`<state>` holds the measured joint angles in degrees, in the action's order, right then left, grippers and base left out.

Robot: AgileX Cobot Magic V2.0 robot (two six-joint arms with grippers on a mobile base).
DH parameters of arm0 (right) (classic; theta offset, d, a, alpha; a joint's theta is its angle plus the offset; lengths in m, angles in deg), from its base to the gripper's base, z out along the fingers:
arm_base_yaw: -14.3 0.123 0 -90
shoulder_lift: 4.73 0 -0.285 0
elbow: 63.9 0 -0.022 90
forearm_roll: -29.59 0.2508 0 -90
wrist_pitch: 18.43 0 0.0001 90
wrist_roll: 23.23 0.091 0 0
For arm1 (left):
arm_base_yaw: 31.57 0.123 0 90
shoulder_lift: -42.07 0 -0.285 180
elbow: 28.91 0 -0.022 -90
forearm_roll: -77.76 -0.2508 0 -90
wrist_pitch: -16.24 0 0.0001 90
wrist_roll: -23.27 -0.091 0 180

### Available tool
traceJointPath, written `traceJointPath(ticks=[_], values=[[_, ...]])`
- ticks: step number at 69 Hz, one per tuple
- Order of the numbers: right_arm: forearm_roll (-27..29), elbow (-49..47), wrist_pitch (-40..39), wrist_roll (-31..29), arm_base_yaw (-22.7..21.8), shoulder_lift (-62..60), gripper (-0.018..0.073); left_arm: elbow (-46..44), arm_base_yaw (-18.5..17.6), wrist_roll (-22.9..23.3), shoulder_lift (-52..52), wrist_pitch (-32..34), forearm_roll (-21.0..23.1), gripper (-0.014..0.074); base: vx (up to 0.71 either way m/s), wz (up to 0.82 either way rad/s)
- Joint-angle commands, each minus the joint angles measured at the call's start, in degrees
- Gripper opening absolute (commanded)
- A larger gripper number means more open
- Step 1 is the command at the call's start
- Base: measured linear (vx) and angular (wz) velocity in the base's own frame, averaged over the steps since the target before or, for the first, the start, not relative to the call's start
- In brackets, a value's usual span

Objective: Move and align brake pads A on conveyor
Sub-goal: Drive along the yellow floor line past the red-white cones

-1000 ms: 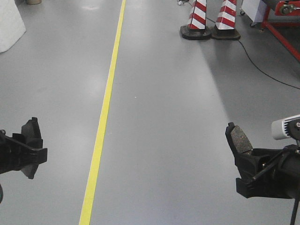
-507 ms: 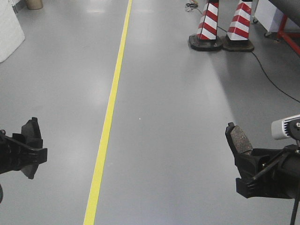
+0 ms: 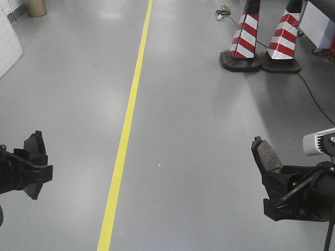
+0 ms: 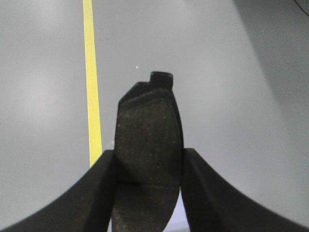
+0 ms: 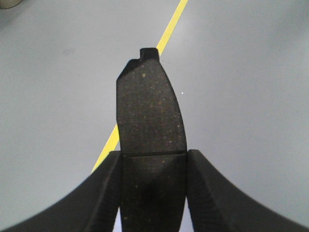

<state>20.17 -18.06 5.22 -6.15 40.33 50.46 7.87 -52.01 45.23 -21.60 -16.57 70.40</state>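
Against the frame of a second ago, nearer and lower in the front view now: the two red-and-white striped cones (image 3: 264,39), with the black cable (image 3: 314,97) trailing off beside them; swung a little toward the right at its far end, the yellow floor line (image 3: 127,125); both arms unchanged in place at the bottom corners. A brown bin at the top left of the front view, but no conveyor anywhere, only grey floor (image 3: 193,136) under everything. Left of the yellow line, low in the front view, the left gripper (image 3: 32,166), black, fingers (image 4: 96,193) pinching a brake pad (image 4: 147,145) by its lower half, as seen from the left wrist. That pad: dark grey, rough and speckled, oblong and slightly curved, standing on end, a thin groove across the face just at the level of the fingertips, a small square tab of the backing plate sticking up at the top. Well to the right of the yellow line, the right gripper (image 3: 269,175), fingers (image 5: 207,193) likewise pressed against the two long edges of a second brake pad (image 5: 149,116). Same look there: dark charcoal face flecked with tiny yellowish specks, centre groove crossing at finger level, notched tab at the upper end, upper half free above the fingers. In the front view, rough face of this second pad turned up and away from the yellow line, its top leaning left toward the line. Just right of it, a white camera housing (image 3: 319,142) on the right wrist. Both pads held in the air above the floor, touching nothing but fingers.
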Motion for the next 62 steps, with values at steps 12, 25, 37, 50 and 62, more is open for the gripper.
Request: traceJointPath(ticks=[12, 25, 37, 50, 62], values=[[-0.8, -1.8, -4.8, -0.5, -0.2, -0.5, 0.0077, -1.7, -0.2, 0.1, 0.8, 4.5, -0.3, 0.0198, 0.65, -0.01], [-0.8, -1.8, -4.8, -0.5, -0.2, -0.5, 0.0077, -1.7, -0.2, 0.1, 0.8, 4.5, -0.3, 0.0198, 0.66, -0.02], [-0.8, -1.8, -4.8, -0.5, -0.2, -0.5, 0.0077, -1.7, -0.2, 0.1, 0.8, 4.5, -0.3, 0.0198, 0.67, 0.0], [-0.8, -1.8, -4.8, -0.5, -0.2, -0.5, 0.0077, -1.7, -0.2, 0.1, 0.8, 4.5, -0.3, 0.0198, 0.68, 0.02], [-0.8, -1.8, -4.8, -0.5, -0.2, -0.5, 0.0077, -1.7, -0.2, 0.1, 0.8, 4.5, -0.3, 0.0198, 0.68, 0.03]])
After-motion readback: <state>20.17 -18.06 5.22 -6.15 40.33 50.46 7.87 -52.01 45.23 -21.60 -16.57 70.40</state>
